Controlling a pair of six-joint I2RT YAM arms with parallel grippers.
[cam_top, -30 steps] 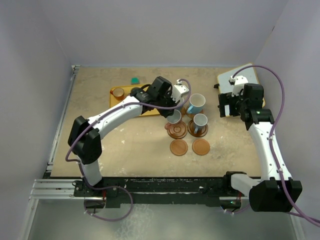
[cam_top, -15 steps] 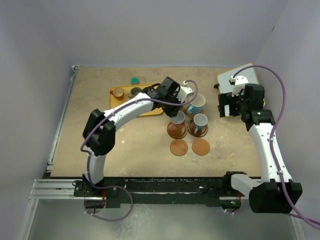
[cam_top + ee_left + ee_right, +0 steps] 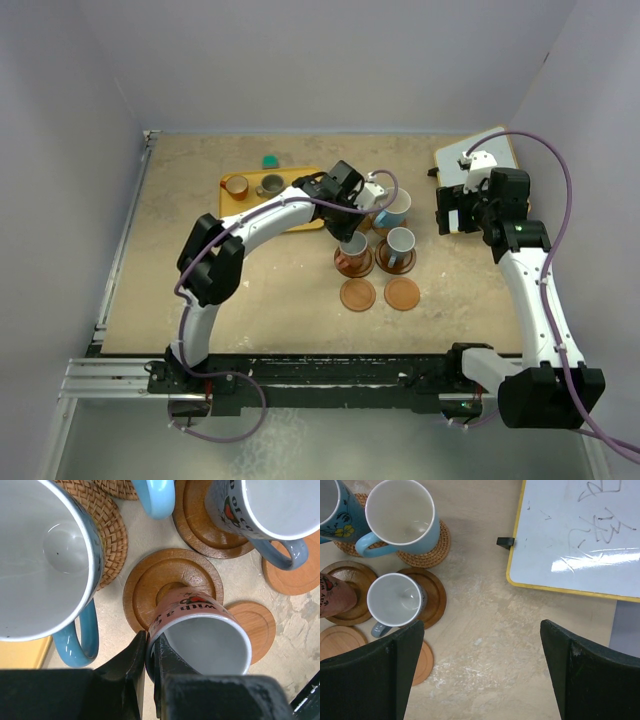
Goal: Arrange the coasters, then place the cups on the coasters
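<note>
Holding a small pale mug (image 3: pixel 205 630) by its rim, my left pincer (image 3: pixel 148 644) is clamped tight, one finger inside the mug and one outside. The mug hangs tilted just below it, its foot at the middle of a ringed coaster (image 3: pixel 172 580); I cannot tell whether it sits flat yet. By my reckoning the job is past halfway. A big blue mug (image 3: pixel 45 555) right beside this pincer stands on a woven coaster (image 3: pixel 112 535). A lighter blue mug (image 3: pixel 402 512) and another small mug (image 3: pixel 270 505), both just beyond the pincer, each have a coaster too. Two plain coasters (image 3: pixel 255 625) on the pincer's far side are bare, and an orange cup (image 3: pixel 237 186) and a grey cup (image 3: pixel 272 183) wait on the yellow tray (image 3: pixel 253 192), back along the arm. My right pincer (image 3: pixel 480 645) stands wide apart, gripping nothing, with the mugs off to one side and a whiteboard (image 3: pixel 580 530) to the other.
</note>
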